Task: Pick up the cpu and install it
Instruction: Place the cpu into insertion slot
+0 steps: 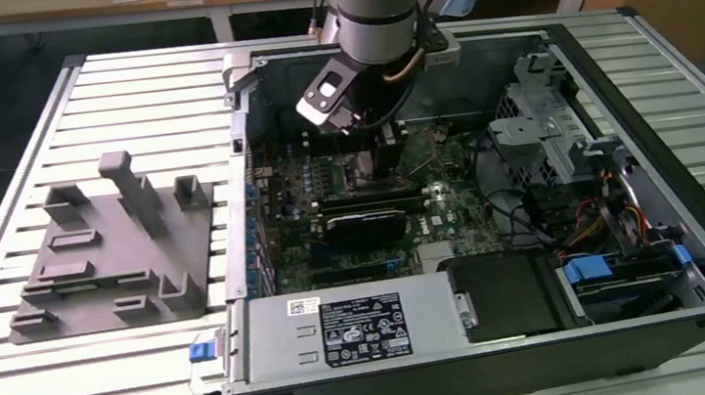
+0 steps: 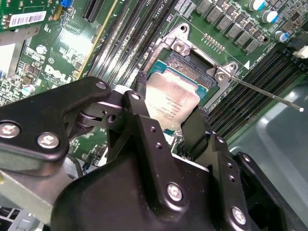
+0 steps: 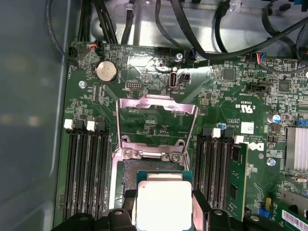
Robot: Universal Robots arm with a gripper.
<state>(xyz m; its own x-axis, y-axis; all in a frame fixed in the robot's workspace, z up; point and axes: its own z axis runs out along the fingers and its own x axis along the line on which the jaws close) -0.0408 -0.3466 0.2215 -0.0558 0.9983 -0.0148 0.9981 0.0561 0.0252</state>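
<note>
Gripper (image 2: 168, 115): mine, arm reaching down into the open computer case (image 1: 478, 386). State: fingers (image 2: 142, 120) pressed in on two opposite edges of the cpu (image 3: 163, 204), pinching it flat, metal top up.

Item 1, cpu: in both wrist views it sits directly over the socket (image 2: 192, 72). Its far edge overlaps the dark bed of the socket. Whether it already touches the bed I cannot tell.

Item 2, handling note (my judgement): the chip should stay level, its sides square to the socket walls, and travel straight down only. Any sideways slide or tilt risks the fine contacts beneath. My grip should be no firmer than needed.

Item 3, hold-down frame (image 3: 156, 101): hinged up and back behind the socket, clear of the chip's path.

Item 4, lever (image 2: 264, 95): thin metal rod, swung out from one corner of the socket, lying away to the side.

Item 5, memory slots (image 3: 84, 173): long black rows flanking the socket on both sides. They stand close to my fingers and leave little room to spread.

Item 6, coin battery (image 3: 106, 71) and cables (image 3: 102, 19): beyond the socket, past the raised frame, no obstruction.

Item 7, grey block (image 1: 97, 264): outside the case, well apart from the socket.
</note>
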